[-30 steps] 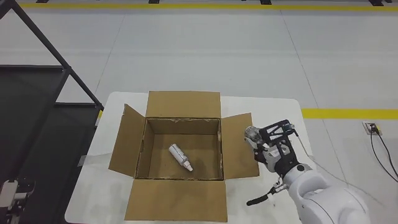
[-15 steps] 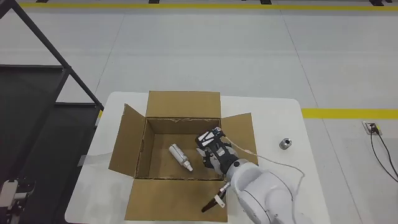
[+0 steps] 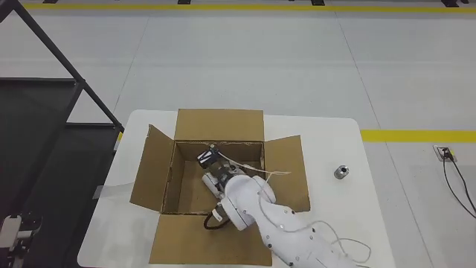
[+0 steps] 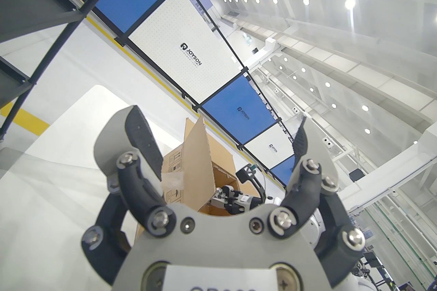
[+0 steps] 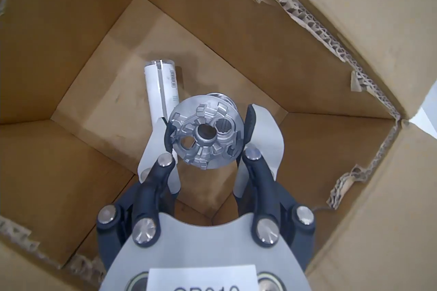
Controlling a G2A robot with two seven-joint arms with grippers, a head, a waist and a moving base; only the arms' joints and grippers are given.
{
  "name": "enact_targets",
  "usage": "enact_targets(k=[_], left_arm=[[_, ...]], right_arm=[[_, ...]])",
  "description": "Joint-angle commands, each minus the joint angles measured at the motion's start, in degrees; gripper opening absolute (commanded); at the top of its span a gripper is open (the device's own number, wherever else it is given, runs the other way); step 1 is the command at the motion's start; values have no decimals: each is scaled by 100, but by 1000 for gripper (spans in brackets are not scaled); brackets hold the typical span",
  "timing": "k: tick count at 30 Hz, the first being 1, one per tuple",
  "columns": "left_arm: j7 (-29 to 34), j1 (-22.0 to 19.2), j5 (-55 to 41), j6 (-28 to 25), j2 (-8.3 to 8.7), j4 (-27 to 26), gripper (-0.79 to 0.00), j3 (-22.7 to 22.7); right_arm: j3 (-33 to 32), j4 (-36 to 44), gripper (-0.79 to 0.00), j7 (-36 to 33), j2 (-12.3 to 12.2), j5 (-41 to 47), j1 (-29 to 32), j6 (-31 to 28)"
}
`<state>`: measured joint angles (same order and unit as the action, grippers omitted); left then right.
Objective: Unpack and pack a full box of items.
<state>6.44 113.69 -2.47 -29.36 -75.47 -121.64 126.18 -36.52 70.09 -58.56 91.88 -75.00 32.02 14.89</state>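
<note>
Currently in the packing leg, by my read. The right gripper (image 5: 207,122) is down inside the cardboard box (image 5: 273,16), jaws clamped on a toothed metal hub (image 5: 205,135) held edge-on between the pads. A white tube (image 5: 162,84) lies flat on the box floor just beyond the hub. The box sits on the white table (image 3: 327,130) with all four flaps out.

Next move, I'd guess: lower the hub to bare floor beside the tube, not on it, then let go and lift out clear of the torn flap edges.

The left gripper (image 4: 218,121) is parked off to the side, pointing up, jaws wide apart and empty.

Unknowns:
- The hub's height above the floor can't be judged.
- In the top view the arm covers the hub and part of the tube.
- A small silver item (image 3: 341,171) stands on the table well apart from the box, too small to identify.
- The near box corners are cut off in the right wrist view.
</note>
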Motion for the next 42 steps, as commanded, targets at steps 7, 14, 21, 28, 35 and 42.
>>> enact_targets(k=[7,14,21,28,35,42], left_arm=[[0,0,0,0,0,0,0,0],[0,0,0,0,0,0,0,0],[0,0,0,0,0,0,0,0],[0,0,0,0,0,0,0,0],[0,0,0,0,0,0,0,0],[0,0,0,0,0,0,0,0]], right_arm=[[476,-1617,-760,-10,589,316,-786,249],[415,-2669,-542,275,943,979,-1138,-153],[299,-3242,-453,538,1133,1295,-1353,-492],[153,-3287,-422,636,1175,1332,-1380,-544],[-23,-2869,-277,642,1094,1129,-1191,-508],[-304,-1916,-65,444,872,650,-762,-406]])
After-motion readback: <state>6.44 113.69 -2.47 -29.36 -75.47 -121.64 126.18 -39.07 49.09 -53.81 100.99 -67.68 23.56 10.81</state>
